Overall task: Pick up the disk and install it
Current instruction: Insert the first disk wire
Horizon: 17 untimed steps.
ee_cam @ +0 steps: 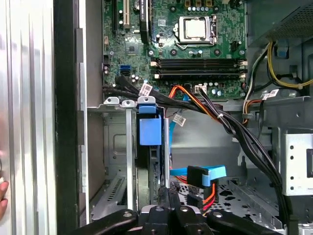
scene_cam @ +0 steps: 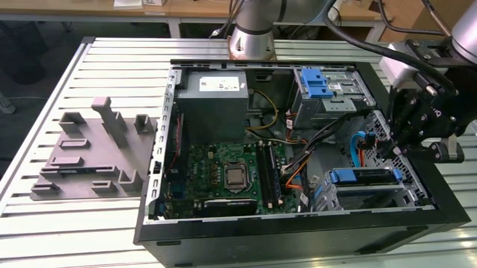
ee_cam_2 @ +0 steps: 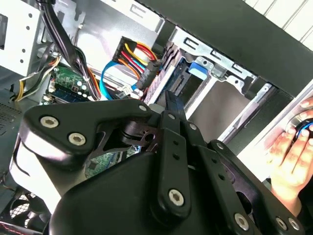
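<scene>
The disk [scene_cam: 361, 176], framed by blue rails, sits in the drive bay at the lower corner of the open computer case [scene_cam: 298, 234] on the exterior view's right. In the first wrist view the disk [ee_cam: 148, 131] stands edge-on in the bay, its blue tab facing me. My gripper [scene_cam: 400, 149] hangs just above the bay's far end, inside the case wall. Its fingers are shut together with nothing between them, and the gripper [ee_cam: 168, 190] sits close beside the disk's end. The same gripper [ee_cam_2: 171, 100] points toward the blue tab of the disk [ee_cam_2: 198, 68].
A grey power-supply box [scene_cam: 216, 97], a silver cage with a blue latch [scene_cam: 324, 89] and the green motherboard [scene_cam: 231, 173] fill the case. Orange, blue and black cables [ee_cam: 210, 110] cross near the bay. A grey fixture plate [scene_cam: 89, 151] lies outside. A person's hand [ee_cam_2: 293, 152] rests outside the case.
</scene>
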Tool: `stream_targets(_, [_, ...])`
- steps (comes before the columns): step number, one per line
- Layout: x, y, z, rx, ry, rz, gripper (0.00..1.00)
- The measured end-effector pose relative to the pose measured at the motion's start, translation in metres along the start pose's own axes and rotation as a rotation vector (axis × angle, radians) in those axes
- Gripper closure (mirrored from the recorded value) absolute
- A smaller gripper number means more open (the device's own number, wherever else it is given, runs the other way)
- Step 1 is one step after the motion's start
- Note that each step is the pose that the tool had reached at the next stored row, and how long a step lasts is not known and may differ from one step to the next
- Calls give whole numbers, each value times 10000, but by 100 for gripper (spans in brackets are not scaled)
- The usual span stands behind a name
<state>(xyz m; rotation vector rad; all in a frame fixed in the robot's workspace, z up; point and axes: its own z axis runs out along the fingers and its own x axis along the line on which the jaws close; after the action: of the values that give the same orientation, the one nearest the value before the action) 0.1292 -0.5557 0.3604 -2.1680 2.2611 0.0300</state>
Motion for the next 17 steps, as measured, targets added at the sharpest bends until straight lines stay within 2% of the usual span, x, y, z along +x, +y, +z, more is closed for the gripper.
stream_targets(4, [-46, -3, -39, 8, -1, 0, 89])
stream_targets(13, [-224, -11, -76, 103, -5, 0, 89])
stream_targets(17, [-236, -11, -76, 116, 26, 0, 89])
